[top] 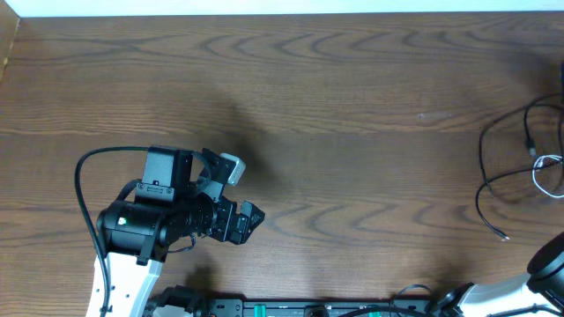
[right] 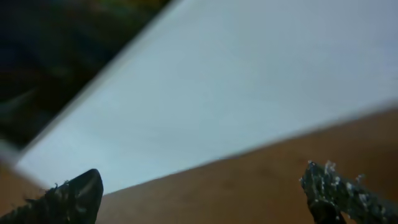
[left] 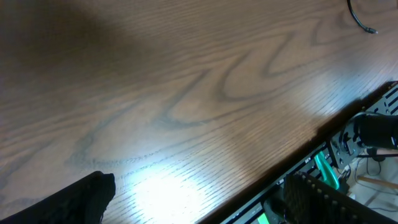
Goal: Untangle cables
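The cables (top: pixel 520 167) lie loose at the table's far right edge: thin black strands looping around, with a white one (top: pixel 548 173) among them. One black plug end (top: pixel 504 237) points toward the front, and it also shows far off in the left wrist view as the cable tip (left: pixel 364 23). My left gripper (top: pixel 242 192) hovers over the left half of the table, far from the cables. It is open (left: pixel 199 202), with only bare wood between its fingers. My right gripper (right: pixel 205 199) is open too, nothing in it, its view blurred. Only the right arm's base (top: pixel 551 264) shows overhead.
The wooden table (top: pixel 352 97) runs to a white wall at the back. Along the front edge sits a black rail with green parts (left: pixel 323 171). The left arm's own thick black wire (top: pixel 84 176) arcs beside it.
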Robot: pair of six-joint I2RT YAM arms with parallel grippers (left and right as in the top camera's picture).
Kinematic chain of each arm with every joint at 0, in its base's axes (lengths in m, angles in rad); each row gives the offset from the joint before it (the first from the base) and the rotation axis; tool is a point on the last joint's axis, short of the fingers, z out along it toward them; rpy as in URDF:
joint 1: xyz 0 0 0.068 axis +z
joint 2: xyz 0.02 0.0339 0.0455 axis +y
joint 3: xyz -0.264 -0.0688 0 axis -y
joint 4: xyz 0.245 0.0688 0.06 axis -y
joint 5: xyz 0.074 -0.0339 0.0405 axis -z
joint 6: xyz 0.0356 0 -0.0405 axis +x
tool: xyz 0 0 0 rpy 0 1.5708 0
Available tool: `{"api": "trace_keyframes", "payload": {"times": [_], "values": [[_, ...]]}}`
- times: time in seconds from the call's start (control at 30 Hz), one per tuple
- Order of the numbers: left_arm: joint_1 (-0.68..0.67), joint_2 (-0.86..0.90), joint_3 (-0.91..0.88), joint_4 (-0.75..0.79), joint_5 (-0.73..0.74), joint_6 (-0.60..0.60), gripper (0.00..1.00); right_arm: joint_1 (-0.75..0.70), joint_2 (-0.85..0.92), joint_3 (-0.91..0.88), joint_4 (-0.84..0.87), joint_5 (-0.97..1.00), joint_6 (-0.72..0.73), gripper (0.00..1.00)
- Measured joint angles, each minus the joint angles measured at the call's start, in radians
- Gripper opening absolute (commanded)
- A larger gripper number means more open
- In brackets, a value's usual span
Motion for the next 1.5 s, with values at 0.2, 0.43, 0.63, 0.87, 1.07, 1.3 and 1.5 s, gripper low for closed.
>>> {"api": "trace_keyframes", "payload": {"times": [0.2,0.43,0.63,0.87,1.07,1.3,1.5], "values": [[0.0,0.0,0.0,-0.017,0.0,0.001,0.93,0.012,-0.001,0.084,-0.094,0.01,0.073,0.99],[0.0,0.0,-0.001,-0.023,0.01,0.013,0.93,-0.028,-0.003,0.101,-0.775,0.198,0.023,0.99],[0.0,0.0,-0.001,-0.021,0.061,0.046,0.93,-0.028,0.001,0.085,-1.246,0.584,0.037,0.99],[0.0,0.0,-0.002,-0.021,0.077,0.054,0.93,-0.048,0.0,0.086,-1.416,0.78,0.138,0.99],[0.0,0.0,-0.002,-0.02,0.079,0.066,0.93,-0.087,0.0,0.086,-1.48,0.716,0.24,0.99],[0.0,0.0,-0.001,-0.021,0.079,0.077,0.93,-0.082,-0.084,0.086,-1.512,0.586,0.243,0.99],[0.0,0.0,-0.002,-0.021,0.079,0.08,0.93,-0.08,-0.352,0.087,-1.579,0.651,0.244,0.99]]}}
